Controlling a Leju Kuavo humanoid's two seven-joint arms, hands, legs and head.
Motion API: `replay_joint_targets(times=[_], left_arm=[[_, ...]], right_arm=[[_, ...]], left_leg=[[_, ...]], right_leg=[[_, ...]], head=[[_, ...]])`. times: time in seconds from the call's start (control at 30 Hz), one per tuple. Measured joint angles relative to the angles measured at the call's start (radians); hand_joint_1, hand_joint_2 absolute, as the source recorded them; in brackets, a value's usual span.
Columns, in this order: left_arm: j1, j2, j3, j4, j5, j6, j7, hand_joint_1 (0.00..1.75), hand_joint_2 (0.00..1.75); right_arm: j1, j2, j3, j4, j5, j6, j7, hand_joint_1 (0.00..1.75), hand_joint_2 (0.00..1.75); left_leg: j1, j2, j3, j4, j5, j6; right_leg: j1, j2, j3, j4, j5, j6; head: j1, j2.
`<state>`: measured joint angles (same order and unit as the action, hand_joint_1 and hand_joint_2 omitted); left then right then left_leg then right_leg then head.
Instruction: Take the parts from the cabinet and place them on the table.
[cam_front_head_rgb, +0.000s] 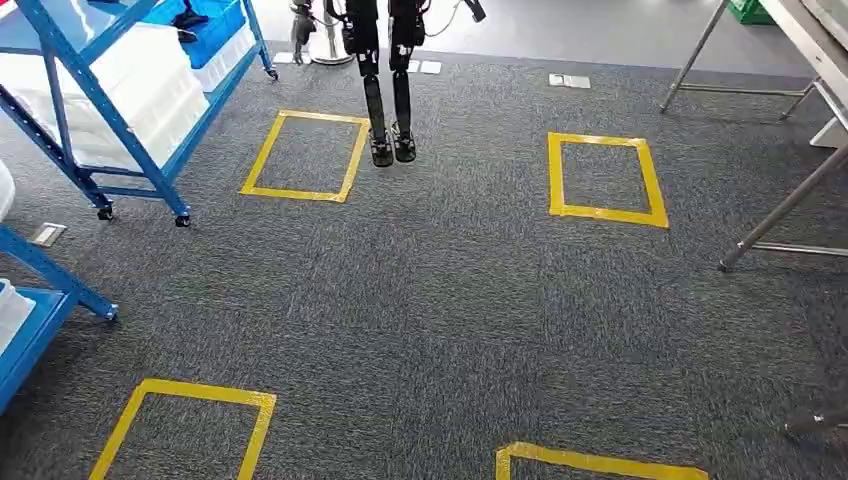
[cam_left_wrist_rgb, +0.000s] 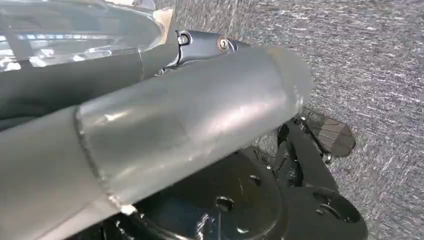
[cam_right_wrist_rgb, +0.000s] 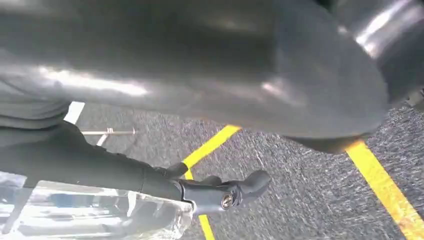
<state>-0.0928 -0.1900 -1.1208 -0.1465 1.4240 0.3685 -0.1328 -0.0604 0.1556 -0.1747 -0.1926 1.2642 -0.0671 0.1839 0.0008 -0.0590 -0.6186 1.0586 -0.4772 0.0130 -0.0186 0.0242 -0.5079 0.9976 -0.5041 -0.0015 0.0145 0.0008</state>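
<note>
Right, I note the floor first: grey carpet (cam_front_head_rgb: 450, 300) in the head view, with the blue cabinet (cam_front_head_rgb: 146, 165) standing on castors at the far left. White bins (cam_front_head_rgb: 140, 90) fill the cabinet's shelves and a blue bin sits on top of a white one. I cannot make out single parts inside them from here. Just beside the cabinet lies a yellow tape square (cam_front_head_rgb: 320, 117), and beyond that square stands a dark pair of robot legs (cam_front_head_rgb: 385, 100). A second blue rack (cam_front_head_rgb: 40, 320) is nearer to me than the cabinet, on the same side. The table (cam_front_head_rgb: 790, 200), seen mostly as grey metal legs, is well apart from the cabinet, across the whole carpet.

In the left wrist view, the left hand (cam_left_wrist_rgb: 200, 47) shows as a dark finger lying along a clear glossy thing (cam_left_wrist_rgb: 75, 30). I cannot tell how far the fingers are parted, nor whether they have hold of it. In the right wrist view, the right hand (cam_right_wrist_rgb: 165, 185) reads the same, dark fingers lying against a second clear glossy thing (cam_right_wrist_rgb: 100, 215) above carpet and yellow tape; its hold I cannot tell either
</note>
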Motion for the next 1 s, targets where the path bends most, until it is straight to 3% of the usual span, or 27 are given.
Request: replay_joint_targets(times=[0.03,0.1,0.13,0.17,0.2,0.23,0.27,0.3,0.33,0.37,0.4,0.47,0.5,0.53,0.57,0.63,0.67,0.7,0.77,0.8,0.83,0.87,0.93,0.97,1.0], left_arm=[[0.000,0.000,0.000,0.000,0.001,0.001,0.000,0.00,0.00],[-0.001,0.000,0.000,0.000,0.003,0.007,0.000,0.00,0.00],[0.000,0.000,0.000,0.000,0.007,0.010,0.000,0.00,0.00],[0.001,0.000,0.000,0.000,0.012,0.014,0.000,0.00,0.00],[0.002,0.000,0.000,0.000,0.013,0.019,0.000,0.00,0.00],[0.002,0.000,0.000,0.000,0.014,0.019,0.000,0.00,0.00],[0.001,0.000,0.000,0.000,0.016,0.020,0.000,0.00,0.00],[0.000,-0.001,0.000,0.000,0.018,0.020,0.000,0.00,0.00],[-0.001,-0.002,0.000,0.000,0.019,0.020,0.000,0.00,0.00],[0.000,-0.002,0.000,0.000,0.020,0.021,0.000,0.00,0.00],[0.000,-0.002,0.000,0.000,0.021,0.021,0.000,0.00,0.00],[0.000,-0.002,0.000,0.000,0.022,0.021,0.000,0.00,0.00],[0.001,-0.005,0.000,0.000,0.022,0.021,0.000,0.00,0.00],[-0.001,-0.005,0.000,0.000,0.022,0.021,0.000,0.00,0.00],[-0.001,-0.005,0.001,0.000,0.022,0.020,0.000,0.00,0.00],[-0.001,-0.005,0.000,0.000,0.022,0.019,0.000,0.00,0.00],[0.000,-0.005,0.000,0.000,0.022,0.019,0.000,0.00,0.00],[0.000,-0.005,0.000,0.000,0.022,0.018,0.001,0.00,0.00],[0.000,-0.005,0.001,0.000,0.022,0.016,0.001,0.00,0.00],[-0.001,-0.005,0.001,0.000,0.022,0.016,0.001,0.00,0.00],[-0.001,-0.005,0.001,0.000,0.022,0.016,0.001,0.00,0.00],[-0.001,-0.005,0.000,0.000,0.022,0.016,0.001,0.00,0.00],[-0.001,-0.004,0.001,0.000,0.022,0.016,0.000,0.00,0.00],[0.000,-0.003,0.001,0.000,0.022,0.016,-0.001,0.00,0.00],[0.000,-0.002,0.001,0.001,0.024,0.016,-0.007,0.00,0.00]], right_arm=[[0.002,0.001,0.000,0.000,0.002,0.000,0.000,0.00,0.00],[0.007,0.001,0.001,0.000,0.005,0.002,0.000,0.00,0.00],[0.007,0.000,0.002,0.000,0.007,0.003,0.000,0.00,0.00],[0.005,0.001,0.003,0.000,0.011,0.004,0.000,0.00,0.00],[0.003,0.001,0.006,0.000,0.015,0.005,0.000,0.00,0.00],[0.002,0.002,0.007,0.000,0.018,0.006,0.000,0.00,0.00],[0.000,0.003,0.008,0.000,0.021,0.006,0.000,0.00,0.00],[-0.002,0.003,0.008,0.000,0.022,0.006,0.000,0.00,0.00],[-0.002,0.002,0.009,0.000,0.023,0.007,0.000,0.00,0.00],[-0.002,0.002,0.010,0.000,0.024,0.008,0.001,0.00,0.00],[-0.006,0.002,0.012,0.000,0.026,0.010,0.001,0.00,0.00],[-0.010,0.003,0.016,0.000,0.029,0.011,0.000,0.00,0.00],[-0.011,0.003,0.018,-0.001,0.030,0.011,0.000,0.00,0.00],[-0.009,0.003,0.020,0.000,0.031,0.011,0.000,0.00,0.00],[-0.007,0.004,0.023,0.000,0.031,0.011,0.000,0.00,0.00],[-0.004,0.003,0.024,0.000,0.031,0.011,0.000,0.00,0.00],[-0.004,0.003,0.024,0.000,0.031,0.011,-0.003,0.00,0.00],[-0.005,0.003,0.024,0.000,0.031,0.011,-0.003,0.00,0.00],[-0.007,0.003,0.024,0.000,0.031,0.008,-0.003,0.00,0.00],[-0.007,0.003,0.024,0.000,0.031,0.006,-0.003,0.00,0.00],[-0.005,0.003,0.024,0.000,0.031,0.006,-0.003,0.00,0.00],[-0.003,0.003,0.024,0.000,0.031,0.005,-0.003,0.00,0.00],[-0.005,0.002,0.024,0.000,0.031,0.000,-0.004,0.00,0.00],[-0.003,0.004,0.025,0.000,0.031,0.000,-0.006,0.00,0.00],[-0.005,0.006,0.025,0.000,0.031,-0.003,-0.006,0.00,0.00]], left_leg=[[0.002,0.031,-0.027,0.060,-0.043,-0.005],[0.006,0.047,-0.098,0.214,-0.115,-0.013],[0.009,0.050,-0.122,0.266,-0.127,-0.018],[0.013,0.054,-0.122,0.266,-0.116,-0.021],[0.016,0.060,-0.098,0.222,-0.086,-0.025],[0.019,0.070,-0.055,0.145,-0.048,-0.028],[0.022,0.096,0.008,0.035,-0.005,-0.030],[0.022,0.143,0.040,-0.028,-0.006,-0.029],[0.018,0.138,0.043,-0.028,-0.001,-0.020],[0.014,0.122,0.041,-0.027,-0.003,-0.010],[0.010,0.115,0.040,-0.027,-0.004,-0.003],[0.003,0.091,0.037,-0.035,0.005,0.014],[0.012,0.084,0.041,-0.041,0.013,0.024],[0.012,0.071,0.038,-0.043,0.017,0.031],[0.012,0.059,0.035,-0.043,0.019,0.035],[0.011,0.032,0.031,-0.042,0.021,0.037],[0.010,0.018,0.031,-0.042,0.022,0.037],[0.010,0.002,0.031,-0.042,0.023,0.036],[0.012,-0.028,0.033,-0.042,0.026,0.031],[0.012,-0.041,0.032,-0.041,0.028,0.027],[0.006,-0.050,0.030,-0.037,0.029,0.020],[0.004,-0.058,0.026,-0.038,0.031,0.016],[0.008,-0.072,0.020,-0.045,0.037,0.004],[0.009,-0.084,0.016,-0.045,0.042,-0.003],[0.011,-0.052,0.009,-0.031,0.032,-0.002]], right_leg=[[0.001,-0.014,0.000,0.000,0.000,-0.013],[0.005,-0.047,-0.001,0.000,-0.001,-0.015],[0.006,-0.063,-0.003,0.001,-0.002,-0.015],[0.006,-0.075,-0.004,0.001,-0.002,-0.015],[0.005,-0.088,-0.004,0.001,-0.003,-0.015],[0.003,-0.099,-0.003,0.001,-0.003,-0.014],[0.002,-0.110,0.000,0.002,-0.006,-0.010],[0.009,-0.118,0.003,0.006,-0.011,-0.001],[0.018,-0.123,-0.008,0.009,-0.017,0.006],[0.019,-0.129,-0.004,0.006,-0.018,0.012],[0.019,-0.137,0.003,0.005,-0.018,0.014],[0.022,-0.158,0.014,0.004,-0.018,0.029],[0.009,-0.127,0.002,0.018,-0.029,0.033],[0.008,-0.067,-0.018,0.067,-0.060,0.031],[0.005,-0.043,-0.052,0.143,-0.097,0.027],[0.007,-0.032,-0.123,0.288,-0.147,0.028],[0.006,-0.030,-0.137,0.317,-0.148,0.034],[0.005,-0.029,-0.124,0.290,-0.130,0.043],[0.000,-0.018,-0.048,0.131,-0.057,0.060],[-0.007,0.022,-0.006,0.040,-0.023,0.066],[-0.009,0.065,-0.003,0.015,-0.024,0.059],[-0.002,0.049,-0.007,0.011,-0.018,0.046],[0.006,0.035,0.001,0.014,-0.016,0.032],[-0.001,0.021,-0.001,0.010,-0.009,0.022],[-0.012,0.008,0.001,0.007,-0.004,0.013]], head=[[-0.008,0.000],[-0.008,0.000],[-0.008,0.000],[-0.008,0.000],[-0.009,0.000],[-0.009,0.000],[-0.009,0.000],[-0.010,0.000],[-0.009,0.000],[-0.001,0.000],[-0.001,0.000],[-0.002,0.000],[-0.003,0.000],[0.001,0.000],[0.002,0.000],[0.002,0.000],[0.001,0.000],[0.000,0.000],[0.001,0.000],[0.002,0.000],[0.003,0.000],[0.002,0.000],[0.001,0.000],[0.002,0.000],[0.001,0.000]])
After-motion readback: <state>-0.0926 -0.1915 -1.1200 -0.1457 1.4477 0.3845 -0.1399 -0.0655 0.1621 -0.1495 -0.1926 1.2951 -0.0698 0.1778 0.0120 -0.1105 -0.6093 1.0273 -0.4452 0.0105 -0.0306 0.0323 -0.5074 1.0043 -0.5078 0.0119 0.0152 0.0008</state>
